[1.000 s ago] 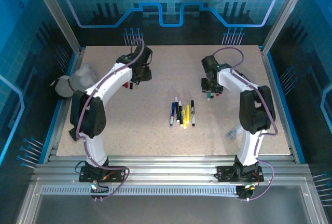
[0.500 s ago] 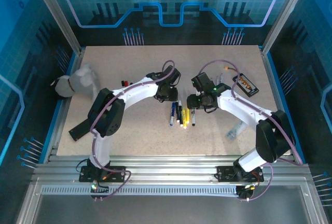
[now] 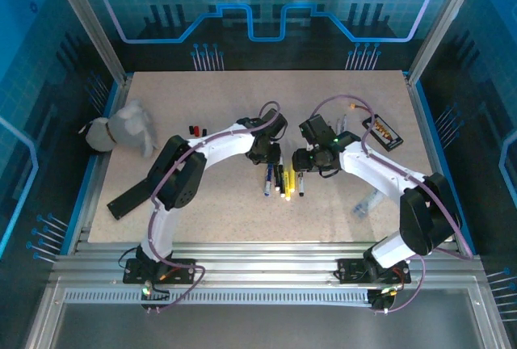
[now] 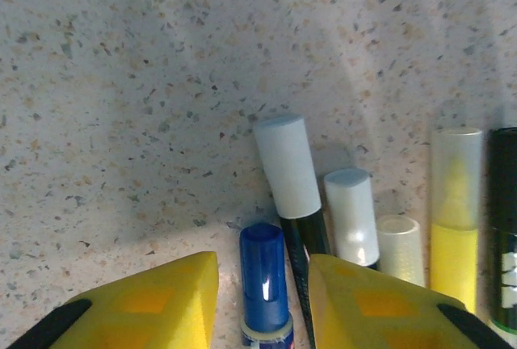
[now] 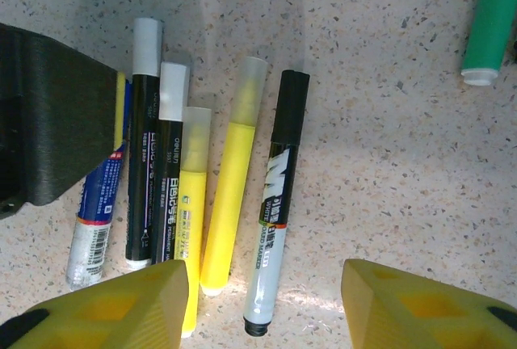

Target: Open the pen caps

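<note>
1. While the left gripper (image 4: 262,288) hangs low over the left end of the pen row, its yellow pads (image 4: 137,304) stand partly apart. The blue cap (image 4: 262,264) sits between them with a sliver of table showing on either side, so nothing is gripped.
2. Over to the right gripper (image 5: 262,304): jaws spread wide and empty, straddling the near ends of the yellow highlighter (image 5: 230,195) and the black marker (image 5: 275,220).
3. Every cap in the row is on its pen, and all of them point to the far side.
4. Running rightward from the blue one, we have a tall white cap (image 4: 287,163), a shorter white cap (image 4: 351,212) and a pale stubby cap (image 4: 400,244). Then comes a frosted cap (image 4: 455,163) on the highlighter, and the black cap (image 5: 291,107) closes the right end.
5. The pens lie side by side, close together, in the middle of the speckled table (image 3: 242,98), right between the two wrists.
6. A green pen (image 5: 491,22) lies beside other pens, well to the right of the row and farther back.
7. Wider out, small red and black bits (image 3: 196,129) lie at far left, too small to make out.
8. A grey bundle (image 3: 121,127) sits at the left edge, and a flat black device with an orange label (image 3: 382,132) sits at far right.
</note>
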`<state>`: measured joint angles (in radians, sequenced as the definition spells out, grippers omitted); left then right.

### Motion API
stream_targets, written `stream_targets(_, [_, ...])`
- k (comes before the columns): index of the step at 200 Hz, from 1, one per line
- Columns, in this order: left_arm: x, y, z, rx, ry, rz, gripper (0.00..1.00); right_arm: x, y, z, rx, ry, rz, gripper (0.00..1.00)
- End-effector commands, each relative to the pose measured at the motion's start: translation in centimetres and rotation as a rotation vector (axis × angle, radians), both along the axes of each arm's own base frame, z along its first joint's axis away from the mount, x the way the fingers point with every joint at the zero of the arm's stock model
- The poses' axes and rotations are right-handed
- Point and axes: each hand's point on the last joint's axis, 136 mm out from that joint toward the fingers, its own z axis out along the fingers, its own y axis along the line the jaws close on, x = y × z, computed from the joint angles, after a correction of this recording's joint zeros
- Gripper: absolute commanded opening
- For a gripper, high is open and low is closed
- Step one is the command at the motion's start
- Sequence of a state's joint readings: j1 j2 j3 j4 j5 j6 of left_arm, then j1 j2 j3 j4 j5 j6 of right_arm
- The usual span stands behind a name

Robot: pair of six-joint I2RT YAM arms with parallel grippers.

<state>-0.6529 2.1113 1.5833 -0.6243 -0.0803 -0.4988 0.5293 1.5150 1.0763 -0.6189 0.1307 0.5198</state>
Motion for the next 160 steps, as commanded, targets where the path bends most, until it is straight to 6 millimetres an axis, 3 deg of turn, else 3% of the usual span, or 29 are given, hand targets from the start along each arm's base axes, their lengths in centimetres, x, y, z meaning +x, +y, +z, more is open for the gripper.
stream_targets(1, [-0.5, -0.4, -0.1, 0.012, 0.025, -0.009, 0.35, 0.8, 0.1, 0.7, -0.003, -0.02, -0.01, 0.54])
stream_targets(160, [-0.9, 1.1, -4.0, 0.135, 0.094, 0.004, 0.26, 1.0, -0.2, -0.9, 0.01, 0.013, -0.023, 0.52])
